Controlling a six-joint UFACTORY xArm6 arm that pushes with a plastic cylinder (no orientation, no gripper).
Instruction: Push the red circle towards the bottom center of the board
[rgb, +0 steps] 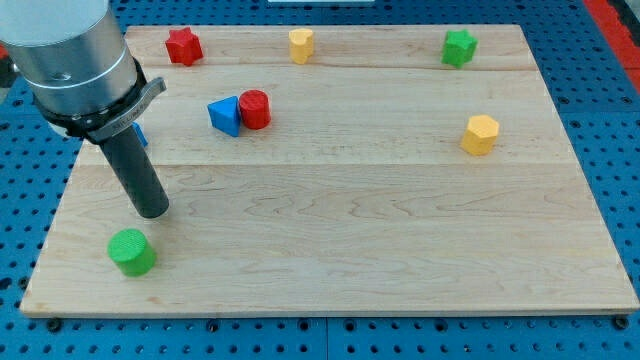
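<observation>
The red circle (256, 108) is a short red cylinder at the view's upper left of the wooden board (400, 230). It touches a blue triangle (225, 115) on its left. My tip (152, 212) rests on the board at the left, well below and left of the red circle. A green circle (131, 251) lies just below and left of my tip, apart from it.
A red star (183, 45) and a yellow block (301, 44) lie along the top edge. A green star (459, 47) is at the top right. A yellow hexagon (480, 134) is at the right. A blue block (141, 134) peeks out behind the rod.
</observation>
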